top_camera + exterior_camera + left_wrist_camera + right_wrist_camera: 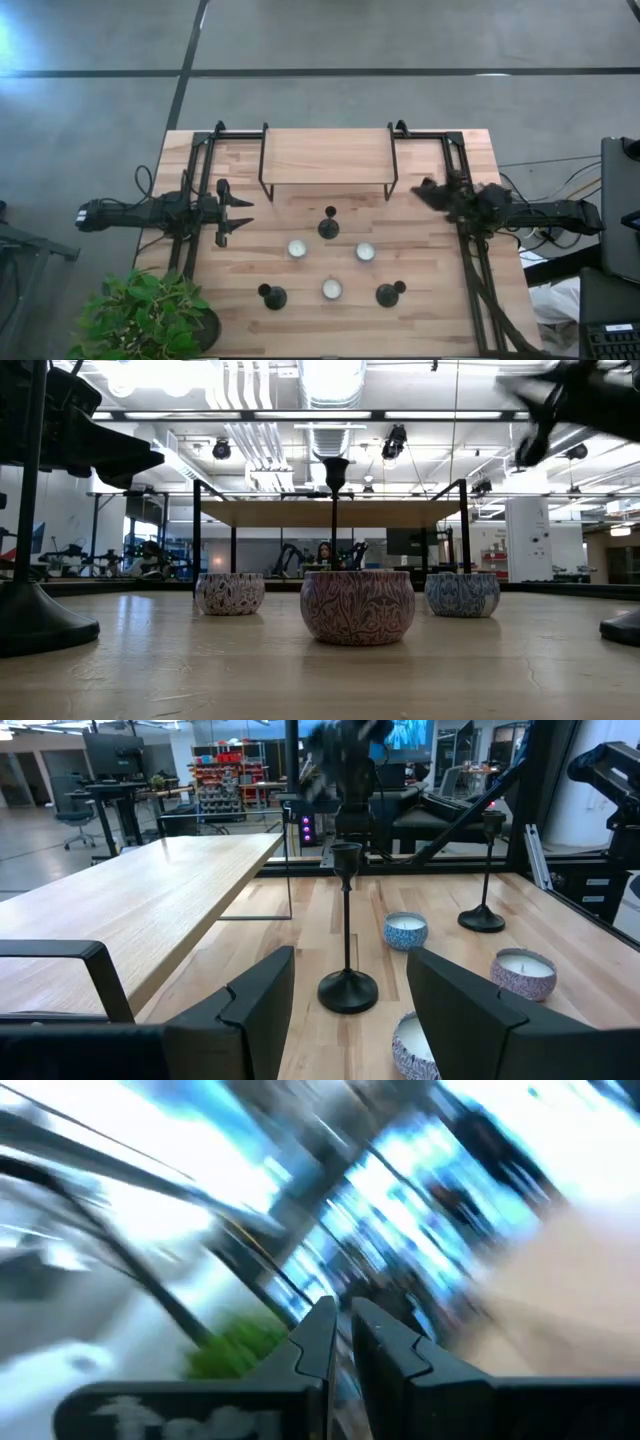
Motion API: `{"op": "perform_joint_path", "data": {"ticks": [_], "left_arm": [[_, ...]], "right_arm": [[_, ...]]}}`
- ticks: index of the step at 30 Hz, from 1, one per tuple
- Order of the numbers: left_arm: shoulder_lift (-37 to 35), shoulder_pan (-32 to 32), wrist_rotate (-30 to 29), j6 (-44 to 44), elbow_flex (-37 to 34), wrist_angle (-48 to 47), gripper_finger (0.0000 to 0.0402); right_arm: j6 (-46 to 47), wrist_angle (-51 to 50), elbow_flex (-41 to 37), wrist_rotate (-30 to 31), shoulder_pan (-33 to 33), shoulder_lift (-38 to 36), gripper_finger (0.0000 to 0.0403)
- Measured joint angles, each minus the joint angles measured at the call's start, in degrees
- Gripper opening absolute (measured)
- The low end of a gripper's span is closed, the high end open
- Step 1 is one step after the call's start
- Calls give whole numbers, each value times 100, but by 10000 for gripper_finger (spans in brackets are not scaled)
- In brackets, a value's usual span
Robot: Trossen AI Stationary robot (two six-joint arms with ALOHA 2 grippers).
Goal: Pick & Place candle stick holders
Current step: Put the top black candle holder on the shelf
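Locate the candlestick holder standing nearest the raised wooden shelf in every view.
High view: the candlestick holder sits centre, just below the shelf.
Low view: centre, its stem rising behind the middle candle.
Left wrist view: centre, beside the shelf.
Right wrist view: not in it.
Shared landmark: the shelf.

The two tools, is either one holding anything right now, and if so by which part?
Nothing is held. The left tool is open and empty at the table's left side, and the right tool is nearly closed on nothing. All three candle stick holders stand untouched.

text: none legible | labels: none | signs: none
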Motion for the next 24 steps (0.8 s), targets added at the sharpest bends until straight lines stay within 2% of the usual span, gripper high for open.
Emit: {"op": "perform_joint_path", "data": {"ticks": [2,4,7,11,13,15,18,21,24], "left_arm": [[0,0,0,0,0,0,202],[0,-1,0,0,0,1,202],[0,-1,0,0,0,0,202],[0,0,0,0,0,0,202],[0,0,0,0,0,0,202],[0,0,0,0,0,0,202],[0,0,0,0,0,0,202],[0,0,0,0,0,0,202],[0,0,0,0,0,0,202]], "right_arm": [[-670,798,117,-164,0,76,34],[-1233,799,418,-304,8,164,34],[-2017,-507,1154,-305,22,444,34],[-3306,-3143,2303,-251,22,1025,34],[-3414,-4047,2774,-22,22,1405,34],[-2969,-4433,3074,29,27,1762,33],[-2713,-4460,3159,-89,249,2276,25],[-2653,-4034,2958,-66,714,2826,11],[-2507,-3007,2758,512,1424,3317,9]]}}
